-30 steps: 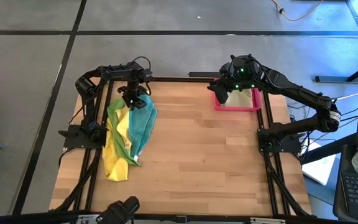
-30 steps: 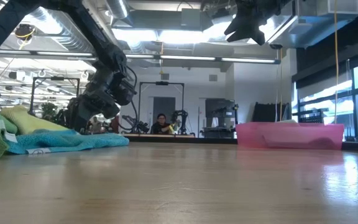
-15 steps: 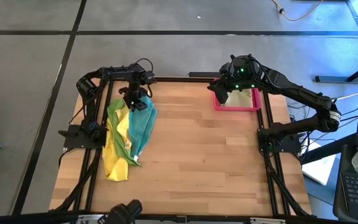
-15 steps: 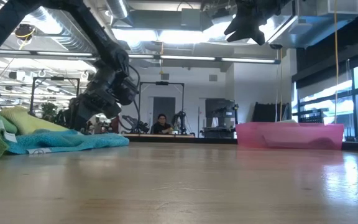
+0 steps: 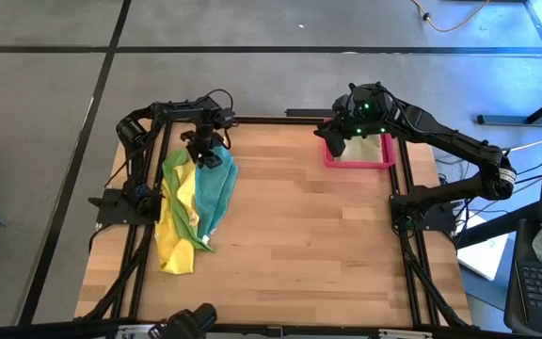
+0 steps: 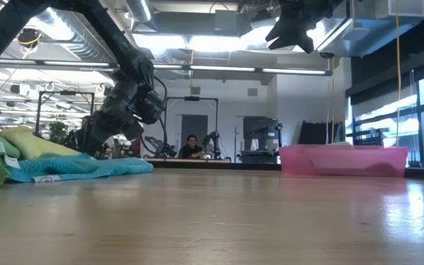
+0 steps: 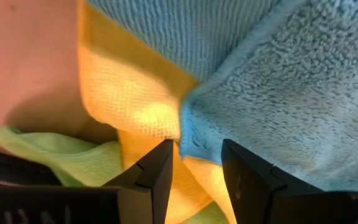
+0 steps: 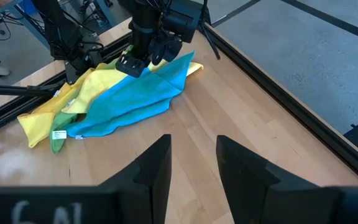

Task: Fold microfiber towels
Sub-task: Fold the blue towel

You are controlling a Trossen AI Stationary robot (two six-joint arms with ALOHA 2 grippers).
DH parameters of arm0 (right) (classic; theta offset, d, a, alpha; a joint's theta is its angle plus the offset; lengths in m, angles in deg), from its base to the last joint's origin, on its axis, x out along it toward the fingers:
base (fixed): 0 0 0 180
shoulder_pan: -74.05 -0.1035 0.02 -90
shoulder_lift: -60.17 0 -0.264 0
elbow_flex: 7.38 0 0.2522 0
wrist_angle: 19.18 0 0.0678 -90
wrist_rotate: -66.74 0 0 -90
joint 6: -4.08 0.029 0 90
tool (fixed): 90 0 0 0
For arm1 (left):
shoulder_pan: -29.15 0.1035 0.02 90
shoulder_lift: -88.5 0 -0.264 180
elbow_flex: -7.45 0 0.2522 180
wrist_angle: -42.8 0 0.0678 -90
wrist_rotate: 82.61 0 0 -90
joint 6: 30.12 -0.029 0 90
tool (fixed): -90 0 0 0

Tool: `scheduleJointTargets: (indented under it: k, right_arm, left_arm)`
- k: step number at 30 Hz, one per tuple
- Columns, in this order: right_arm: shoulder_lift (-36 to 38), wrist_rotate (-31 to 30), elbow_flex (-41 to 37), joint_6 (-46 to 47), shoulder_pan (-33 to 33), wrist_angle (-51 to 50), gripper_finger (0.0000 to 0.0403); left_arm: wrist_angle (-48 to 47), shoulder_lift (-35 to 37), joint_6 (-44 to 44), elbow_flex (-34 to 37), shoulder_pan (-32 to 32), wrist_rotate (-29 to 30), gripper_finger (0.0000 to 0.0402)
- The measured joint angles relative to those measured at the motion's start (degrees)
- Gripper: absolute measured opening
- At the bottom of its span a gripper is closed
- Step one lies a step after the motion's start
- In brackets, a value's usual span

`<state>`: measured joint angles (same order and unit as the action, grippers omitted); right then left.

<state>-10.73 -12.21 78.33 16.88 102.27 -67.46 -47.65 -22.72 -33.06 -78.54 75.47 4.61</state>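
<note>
Several microfiber towels lie in a loose pile at the table's left: a teal one [image 5: 216, 193] on top, a yellow one [image 5: 175, 250] and a bright green one [image 5: 172, 168] under it. My left gripper [image 5: 210, 158] stands open at the pile's far end, slanting steeply down. In the left wrist view its fingers stand on either side of the teal towel's corner [image 7: 188, 134], which lies on yellow cloth [image 7: 129, 93]. My right gripper [image 5: 334, 146] waits open and high over the pink tray [image 5: 358, 162], with nothing between its fingers [image 8: 193, 165]. My left gripper comes at the teal towel's far corner [image 7: 188, 134] from above, one finger [image 7: 157, 168] on each side of it. I cannot tell whether the fingertips touch the cloth. The towel lies flat on the pile.
The pink tray [image 6: 344, 158] stands at the table's far right corner. Bare wood [image 5: 309, 235] spreads over the table's middle and near side. Black frame rails [image 5: 144, 188] run along the left edge beside the pile. A person [image 6: 191, 147] sits far off in the room.
My left gripper has barely moved over the pile's far end. Its fingers stay open. The towels lie as before.
</note>
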Motion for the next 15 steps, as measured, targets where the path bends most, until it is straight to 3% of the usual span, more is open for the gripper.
scheduleJointTargets:
  k: [15]
  right_arm:
    - [0.0, 0.0, 0.0, 0.0, 0.0, 0.0, 0.0129]
  left_arm:
    - [0.9, 0.0, -0.7, -2.5, -0.4, 1.9, 0.0128]
